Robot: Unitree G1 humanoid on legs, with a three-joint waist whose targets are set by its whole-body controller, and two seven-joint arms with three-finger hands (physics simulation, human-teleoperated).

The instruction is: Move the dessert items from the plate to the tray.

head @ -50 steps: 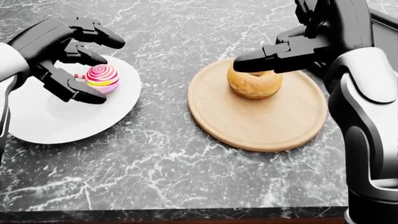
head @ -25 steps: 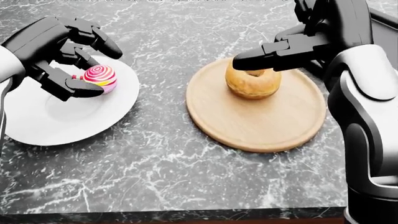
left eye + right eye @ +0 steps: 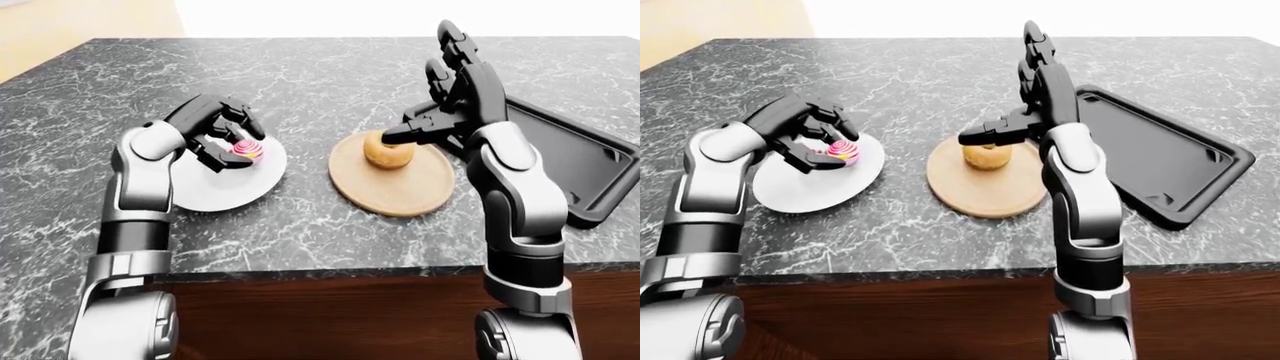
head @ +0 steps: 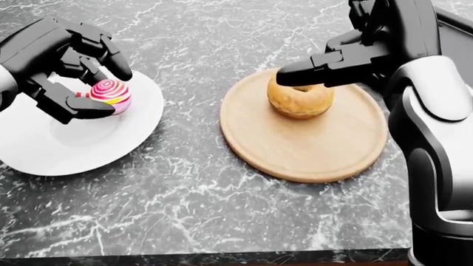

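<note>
A pink swirled dessert (image 4: 112, 96) sits on a white plate (image 4: 66, 149) at the left of the head view. My left hand (image 4: 111, 88) curls round it, fingers over its top and thumb against its lower left side. A brown donut (image 4: 299, 101) sits on a round wooden board (image 4: 310, 152). My right hand (image 4: 332, 55) is open above the donut, thumb pointing left over it and the other fingers raised; it holds nothing. A black tray (image 3: 1160, 161) lies to the right of the board.
All stands on a dark marble counter (image 4: 192, 199), whose near edge runs along the bottom of the head view. A strip of bare counter separates the plate and the board. The tray's raised rim (image 3: 585, 217) lies close behind my right forearm.
My left hand's fingers and thumb have closed in on the pink dessert. The plate has drifted slightly left in the view. The right hand and donut have hardly moved.
</note>
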